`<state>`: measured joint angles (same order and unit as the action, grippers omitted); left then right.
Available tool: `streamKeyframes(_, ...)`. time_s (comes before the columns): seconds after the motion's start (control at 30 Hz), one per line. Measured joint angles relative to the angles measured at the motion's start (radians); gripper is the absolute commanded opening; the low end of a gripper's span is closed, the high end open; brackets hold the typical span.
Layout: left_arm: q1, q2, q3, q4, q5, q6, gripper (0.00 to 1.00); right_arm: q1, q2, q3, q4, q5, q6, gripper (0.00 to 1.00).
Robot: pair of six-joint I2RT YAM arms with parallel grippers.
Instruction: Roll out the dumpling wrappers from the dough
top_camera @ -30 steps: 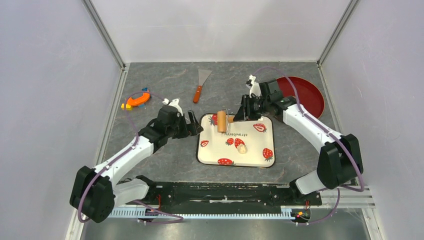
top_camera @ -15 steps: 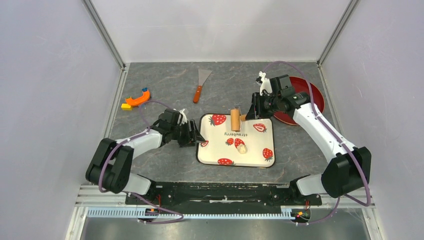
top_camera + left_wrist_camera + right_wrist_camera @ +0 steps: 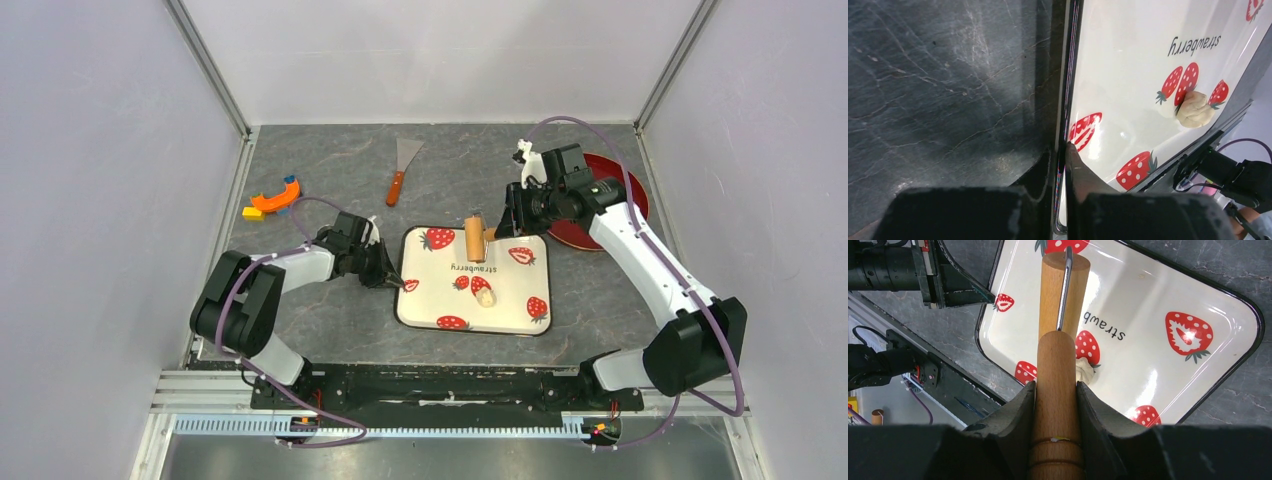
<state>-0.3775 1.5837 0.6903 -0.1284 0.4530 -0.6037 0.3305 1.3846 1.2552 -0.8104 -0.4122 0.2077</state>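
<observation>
Two arms close in on the strawberry-print tray (image 3: 512, 285) where, a second ago, only one was committed. The left gripper (image 3: 1062, 150), which stood wide open beside the tray's left edge, has snapped nearly together on the rim. The left wrist view shows one finger inside the lip and one outside, pinching it. The right gripper (image 3: 1056, 390) holds its clamp on the handle of the wooden roller (image 3: 473, 239) and has carried it a little to the right. The roller's cylinder now hangs over the tray's far edge.

The dough (image 3: 484, 296) has not moved. It sits as a small pale lump on the tray floor toward the near side, touching a printed strawberry, well apart from the roller, and nothing is flattened yet.

To my eye the pinch is there to steady the tray, which looks glossy and likely to skid. With that done, the roller appears free to come down onto the lump.
</observation>
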Motion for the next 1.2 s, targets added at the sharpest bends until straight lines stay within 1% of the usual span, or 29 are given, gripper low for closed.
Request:
streamKeyframes(0.17, -0.004, -0.013, -0.003, -0.006, -0.018, 0.000, 0.02, 0.000, 0.003, 0.021, -0.019, 0.000, -0.013, 0.00)
streamKeyframes(0.5, 0.008, -0.153, -0.067, -0.118, -0.155, -0.008, 0.02, 0.000, 0.033, 0.101, -0.073, 0.001, -0.043, 0.00)
streamKeyframes(0.8, 0.016, -0.182, -0.091, -0.127, -0.168, -0.021, 0.02, 0.009, 0.039, 0.105, -0.136, 0.007, -0.053, 0.00)
streamKeyframes(1.2, 0.016, -0.182, -0.091, -0.128, -0.169, -0.016, 0.02, 0.132, 0.117, 0.158, -0.288, 0.079, -0.051, 0.00)
